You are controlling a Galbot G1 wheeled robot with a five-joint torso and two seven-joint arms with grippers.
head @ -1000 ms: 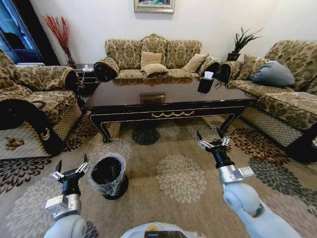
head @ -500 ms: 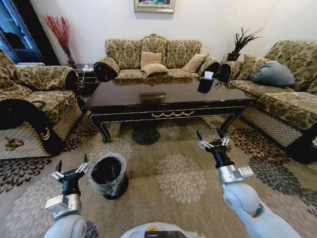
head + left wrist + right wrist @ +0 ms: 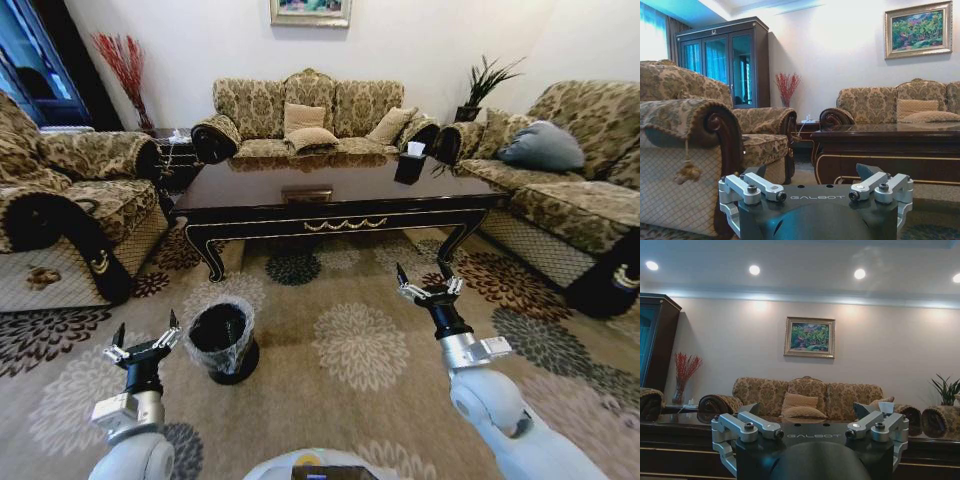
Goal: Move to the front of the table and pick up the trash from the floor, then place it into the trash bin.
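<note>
Facing table point(image 3: 340, 205); trash bin point(image 3: 222, 340) beside left tool point(image 3: 144, 343); sofas around.

Head cam: high, angled down over carpet toward the worktop point(image 3: 340, 195). Both wrist cams: low, level, facing forward. All three views share worktop and sofa point(image 3: 310, 115).

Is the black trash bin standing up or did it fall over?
Standing up. The trash bin sits upright on the carpet with its bag-lined mouth facing up, in front of the table.
</note>
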